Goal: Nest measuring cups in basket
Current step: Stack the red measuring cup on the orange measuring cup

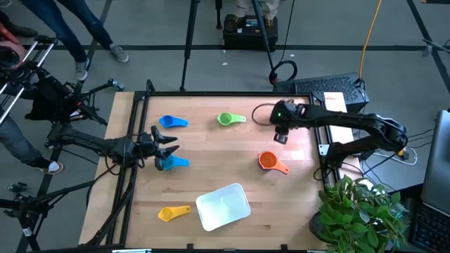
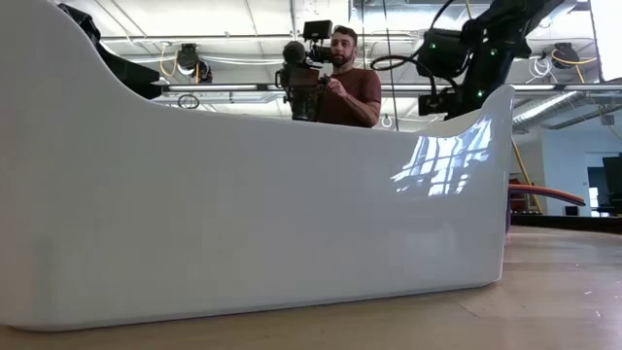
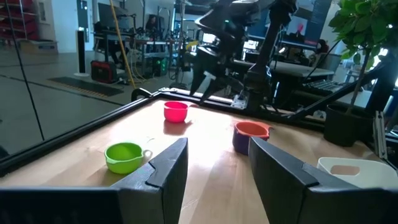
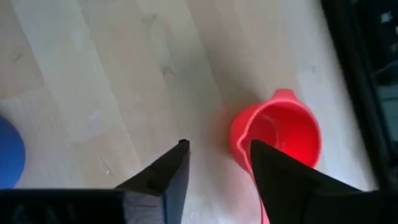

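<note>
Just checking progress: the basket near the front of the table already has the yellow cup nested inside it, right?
Not quite. The high view shows the basket empty; the yellow cup lies on the table beside it, apart from it. The basket does sit near the front.

Seven measuring cups (image 1: 273, 162), one basket (image 1: 223, 206)

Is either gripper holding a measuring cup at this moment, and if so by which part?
Nothing is held. The right gripper hangs open above the small red plastic measuring cup, not closed on it. The left gripper is open too, above the blue plastic cup.
</note>
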Robot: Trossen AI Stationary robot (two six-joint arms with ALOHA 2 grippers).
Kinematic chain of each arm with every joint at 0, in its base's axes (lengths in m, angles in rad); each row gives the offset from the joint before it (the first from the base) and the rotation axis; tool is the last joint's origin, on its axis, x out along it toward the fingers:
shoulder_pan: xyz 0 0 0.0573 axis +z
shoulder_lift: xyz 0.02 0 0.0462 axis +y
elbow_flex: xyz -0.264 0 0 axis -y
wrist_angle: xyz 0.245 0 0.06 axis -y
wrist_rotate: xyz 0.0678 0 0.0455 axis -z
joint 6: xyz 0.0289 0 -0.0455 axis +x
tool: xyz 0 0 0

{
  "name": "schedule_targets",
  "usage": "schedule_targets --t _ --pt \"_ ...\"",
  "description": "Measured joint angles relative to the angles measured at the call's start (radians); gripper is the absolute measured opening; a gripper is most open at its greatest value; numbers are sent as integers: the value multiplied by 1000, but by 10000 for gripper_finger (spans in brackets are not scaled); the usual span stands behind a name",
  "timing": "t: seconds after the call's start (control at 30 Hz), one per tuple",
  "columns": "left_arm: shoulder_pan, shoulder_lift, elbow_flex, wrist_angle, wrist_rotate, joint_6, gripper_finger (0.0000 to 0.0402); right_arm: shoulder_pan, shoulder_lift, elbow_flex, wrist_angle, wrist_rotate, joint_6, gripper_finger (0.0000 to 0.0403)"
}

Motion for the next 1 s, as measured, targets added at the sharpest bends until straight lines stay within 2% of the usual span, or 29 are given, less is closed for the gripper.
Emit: schedule_targets --t 0.1,0.23,0.63,0.73,0.87,1.0 --pt "0 0 0 0 0 0 172 -72 18 0 -10 -61 -39 178" --pt "0 0 0 0 0 -1 172 -139 70 0 -3 -94 -103 171" --pt "0 0 0 -1 1 2 172 -240 228 0 60 -94 -167 158" --pt "0 0 0 -5 1 2 172 -242 250 0 61 -95 -172 122" --pt "0 0 0 -7 1 2 172 -240 247 0 61 -95 -165 27" --pt "0 0 0 -7 1 2 172 -233 221 1 38 -93 -153 5"
